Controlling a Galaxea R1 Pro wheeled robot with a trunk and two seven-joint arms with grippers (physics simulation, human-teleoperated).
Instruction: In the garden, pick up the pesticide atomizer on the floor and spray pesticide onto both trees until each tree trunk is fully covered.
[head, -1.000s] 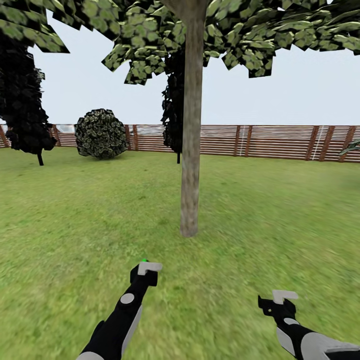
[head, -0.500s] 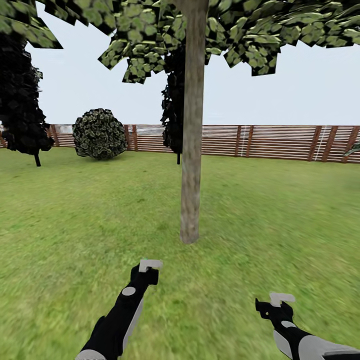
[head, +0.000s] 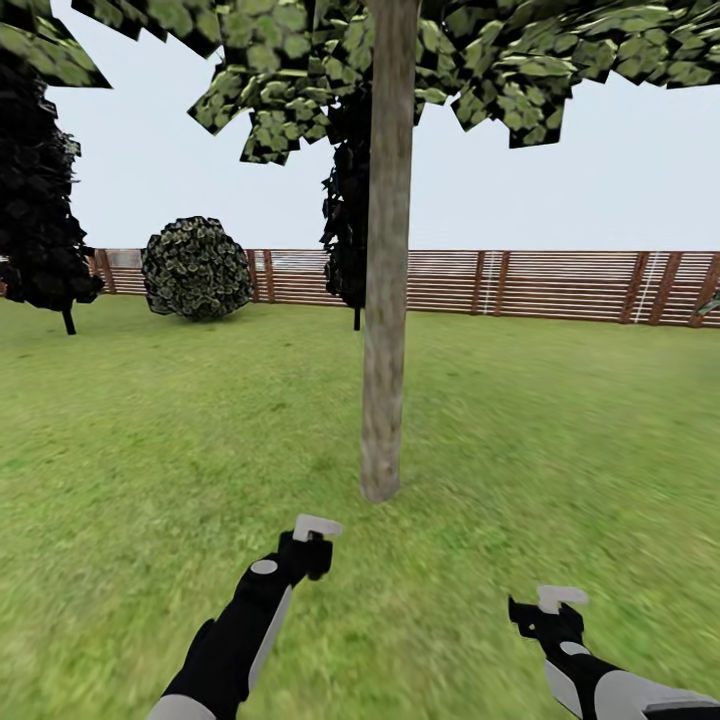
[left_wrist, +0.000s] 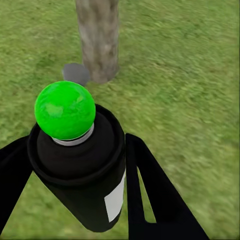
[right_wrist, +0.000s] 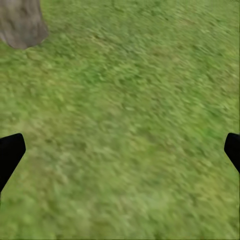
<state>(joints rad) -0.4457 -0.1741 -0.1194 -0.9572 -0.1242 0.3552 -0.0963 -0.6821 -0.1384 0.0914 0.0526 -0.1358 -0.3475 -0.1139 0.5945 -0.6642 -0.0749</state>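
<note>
One tree stands just ahead of me on the lawn, its pale mottled trunk rising straight into a leafy crown. In the left wrist view the trunk's foot is close in front of the pesticide atomizer, a dark bottle with a white label and a green dot on top. My left gripper is shut on the atomizer, one black finger on each side of it. My right gripper hangs low at the right, open over bare grass, with the trunk's foot off to its side.
A brown slat fence closes the lawn at the back. A round bush and dark conifers stand near it. A small grey blob is part of the atomizer's top. Grass spreads wide on both sides.
The whole view has shifted: I have come closer to the tree, whose foot now sits lower in the picture. My left gripper with the atomizer has moved slightly right, nearer the trunk.
</note>
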